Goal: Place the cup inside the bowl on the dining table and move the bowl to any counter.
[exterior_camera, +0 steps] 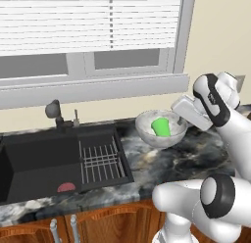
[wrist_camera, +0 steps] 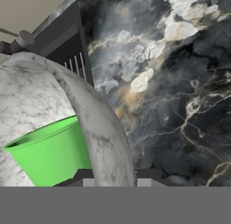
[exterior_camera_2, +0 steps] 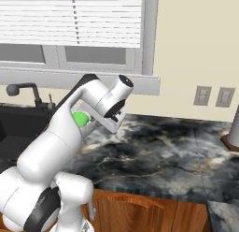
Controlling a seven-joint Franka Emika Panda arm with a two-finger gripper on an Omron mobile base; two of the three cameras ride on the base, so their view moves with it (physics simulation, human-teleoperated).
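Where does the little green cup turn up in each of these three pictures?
Left base view: the cup lies tilted inside the bowl, right of centre, just right of the sink.
Right base view: a green sliver at centre left, peeking out behind the white arm.
Hand view: lower left, inside the bowl's rim.
Shared landmark: the dark marbled counter.

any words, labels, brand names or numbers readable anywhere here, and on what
None: no view shows readable text.
The cup is plain green, with no print.
The bowl bears only stone speckle.
The two wall plates are blank.
The counter carries only marbling, and the sink has no marking.
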